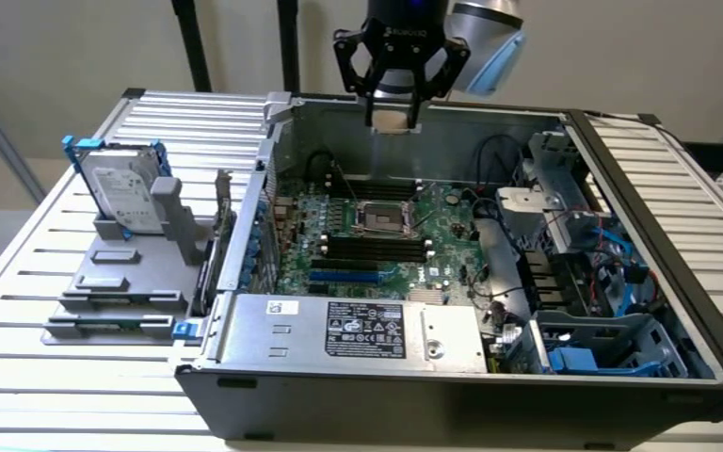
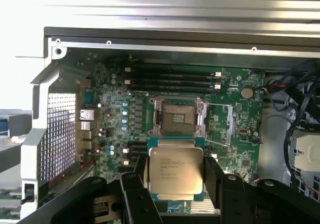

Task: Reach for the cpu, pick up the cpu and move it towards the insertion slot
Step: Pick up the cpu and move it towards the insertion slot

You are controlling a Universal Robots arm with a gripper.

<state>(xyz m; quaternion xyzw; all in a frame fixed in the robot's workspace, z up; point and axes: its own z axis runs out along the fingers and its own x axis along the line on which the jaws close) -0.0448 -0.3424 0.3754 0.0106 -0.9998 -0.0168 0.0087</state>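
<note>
My gripper [image 1: 393,121] hangs above the open computer case, shut on the cpu [image 1: 393,117]. In the wrist view the cpu [image 2: 176,170] is a flat silver square with printed text, held between the black fingers [image 2: 215,176]. The insertion slot [image 1: 379,217] lies on the green motherboard below and slightly nearer the far wall. It shows a shiny metal frame and a dark centre [image 2: 176,117]. In the wrist view the cpu sits just short of the slot, not over it.
Long black memory slots [image 1: 375,247] flank the socket on both sides. A silver hard drive with blue frame [image 1: 124,191] stands on a grey rack at the exterior view's left. Cables and drive cages [image 1: 587,254] fill the case's right side. A power supply [image 1: 355,330] sits at the front.
</note>
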